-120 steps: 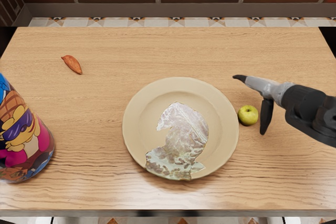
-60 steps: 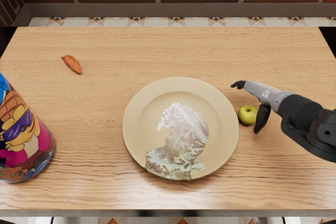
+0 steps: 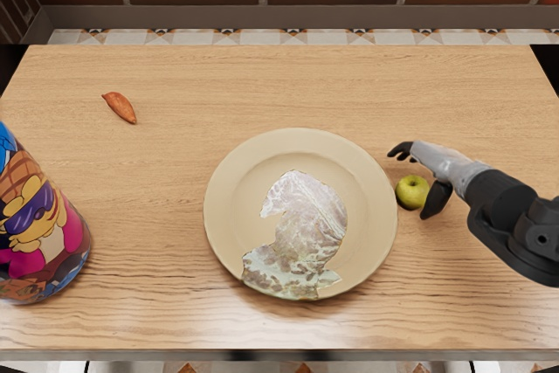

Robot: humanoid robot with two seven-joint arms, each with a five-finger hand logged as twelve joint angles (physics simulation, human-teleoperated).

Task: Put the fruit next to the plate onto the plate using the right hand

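Note:
A small green apple [image 3: 411, 190] lies on the wooden table just off the right rim of a tan plate [image 3: 236, 189]. The plate carries a pale, crinkled patch in its middle. My right hand [image 3: 417, 179] reaches in from the right edge and sits low around the apple. Its fingers curve over the apple's far side and the thumb hangs down at its right side. The hand is open and holds nothing; whether it touches the apple I cannot tell. The left arm is out of view.
An orange, pointed object [image 3: 120, 107] lies at the far left of the table. A colourful cartoon-printed container [image 3: 35, 224] stands at the left edge. A brick wall runs behind the table's far edge.
My right hand has come down and moved left toward the apple, with its fingers curling around it. The apple and plate have not moved.

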